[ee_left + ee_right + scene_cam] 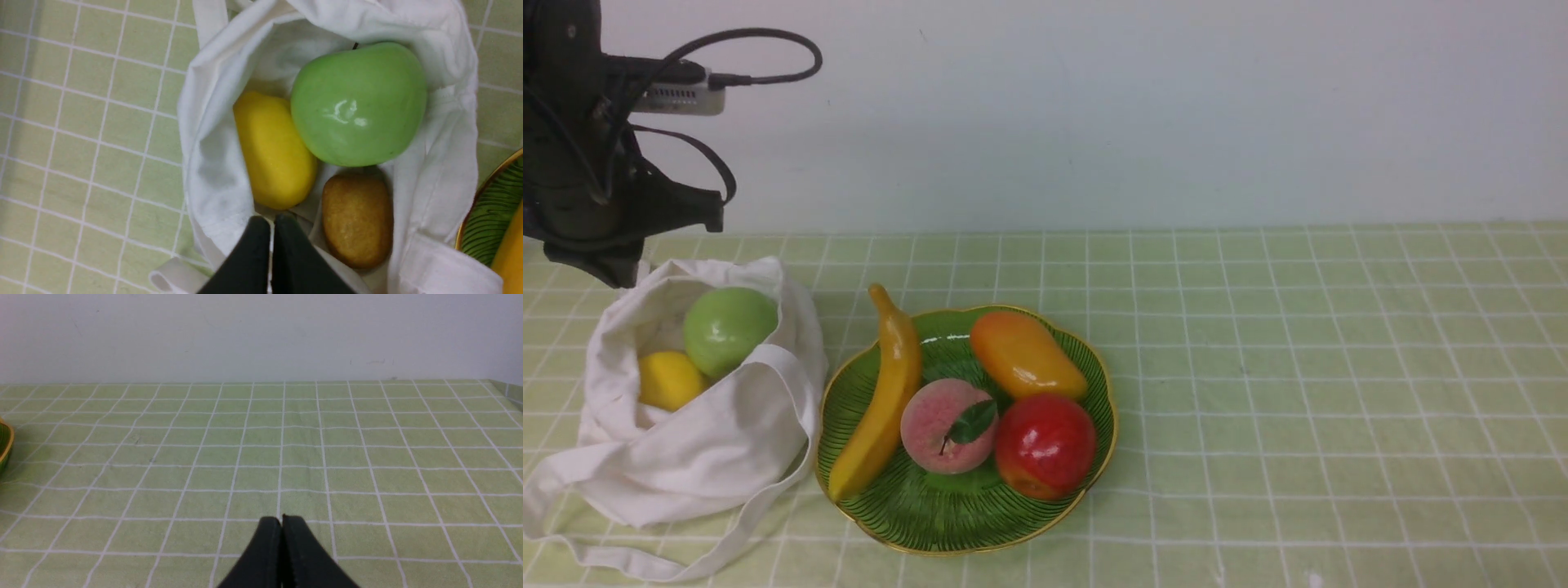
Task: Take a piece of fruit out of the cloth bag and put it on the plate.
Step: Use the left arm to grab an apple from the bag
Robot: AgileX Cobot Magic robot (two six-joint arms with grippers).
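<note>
On the table (pixel 1298 392), the cloth bag (pixel 711 441) lay left of the plate (pixel 947 523), just beside it. In the bag sat an apple (pixel 729 328), a lemon (pixel 668 380) and possibly a kiwi (pixel 357 220). On the plate lay a banana (pixel 882 400), peach (pixel 931 433), mango (pixel 1025 355) and second apple (pixel 1045 445).

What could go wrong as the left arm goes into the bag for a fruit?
1. The left pincer is shut over the cloth bag rim; descending like that, it could snag fabric.
2. The green apple is wide and glossy, so it may slip.
3. The plate already holds a banana, peach, mango and red apple; a new fruit could roll off.
</note>
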